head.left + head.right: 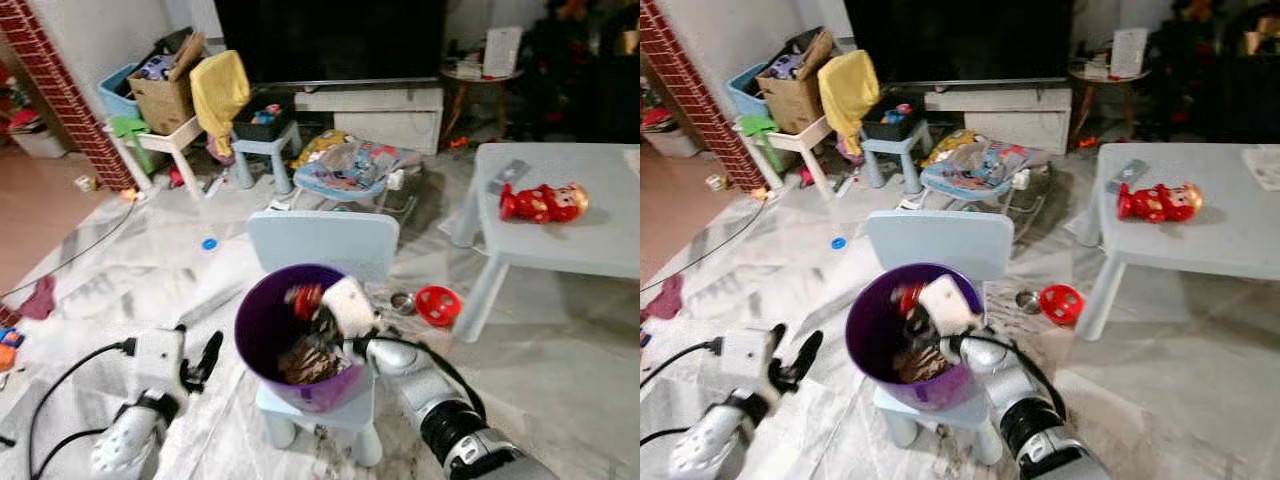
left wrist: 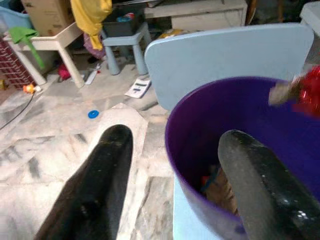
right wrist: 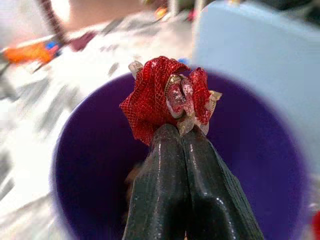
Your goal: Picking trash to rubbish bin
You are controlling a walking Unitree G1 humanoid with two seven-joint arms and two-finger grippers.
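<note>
1. Right gripper point(image 1: 312, 300), head views: fingers pinched on a wad of red mesh point(image 1: 304, 296) above the purple bin point(image 1: 262, 352). The bin stands on a small blue chair point(image 1: 322, 240). Brown scraps lie inside the bin.
2. Left gripper point(image 1: 203, 358), at the bin's 9 o'clock, holds nothing.
3. Left wrist view: fingers point(image 2: 95, 195) spread wide beside the bin wall.
4. Right wrist view: closed fingertips clamp the wad from below. It looks light, soft and crushable, likely to snag; a central pinch suits it.
</note>
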